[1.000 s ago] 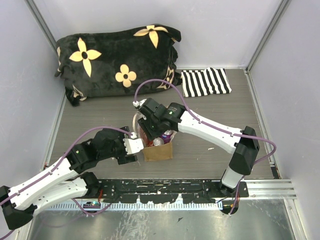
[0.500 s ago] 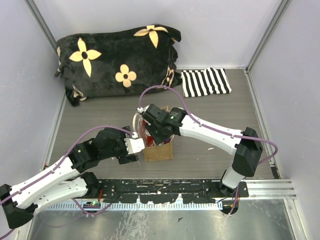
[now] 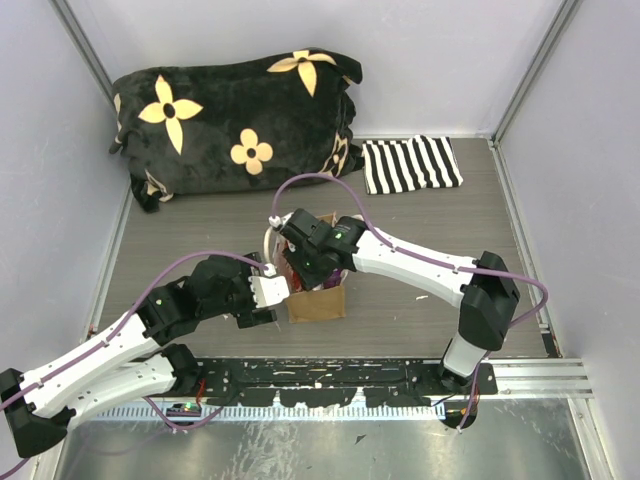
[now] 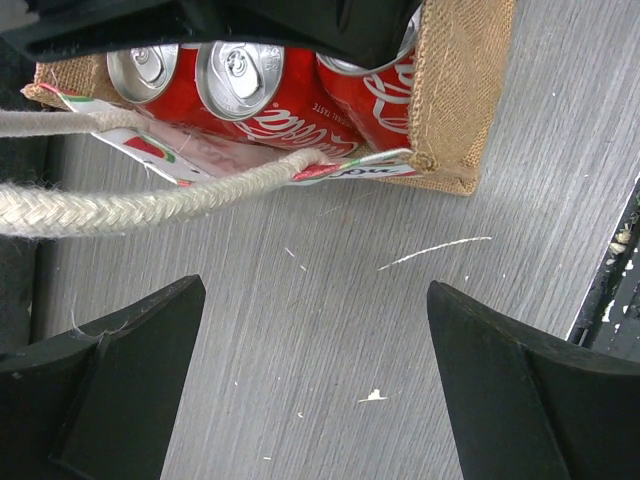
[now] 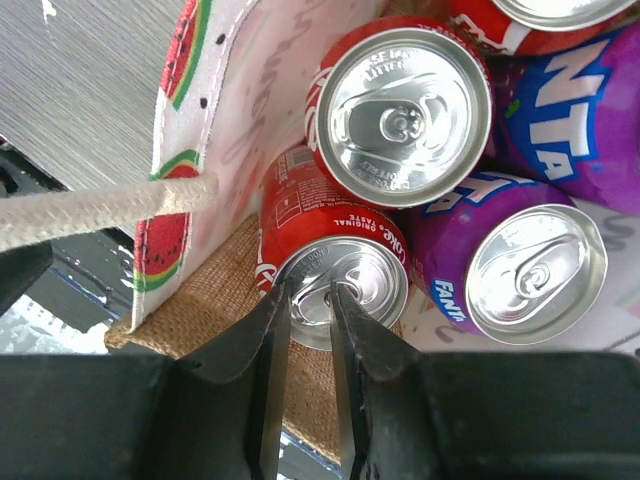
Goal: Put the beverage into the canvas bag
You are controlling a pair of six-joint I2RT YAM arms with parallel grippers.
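The tan canvas bag (image 3: 318,303) stands mid-table with cream rope handles (image 4: 130,205). In the right wrist view its burlap wall (image 5: 215,290) and watermelon-print lining surround several cans: a red cola can (image 5: 345,270), another red one (image 5: 400,110) and purple Fanta cans (image 5: 530,270). My right gripper (image 5: 308,300) reaches down into the bag, its jaws nearly closed on the rim of the nearest red cola can. My left gripper (image 4: 315,380) is open over bare table just beside the bag (image 4: 455,90), touching nothing. It also shows in the top view (image 3: 275,290).
A black pillow with yellow flowers (image 3: 235,115) lies at the back left. A black-and-white striped cloth (image 3: 410,165) lies at the back right. Walls enclose the table on three sides.
My right gripper has moved down and slightly left into the bag's mouth, covering the cans seen there before. The left arm has not moved.
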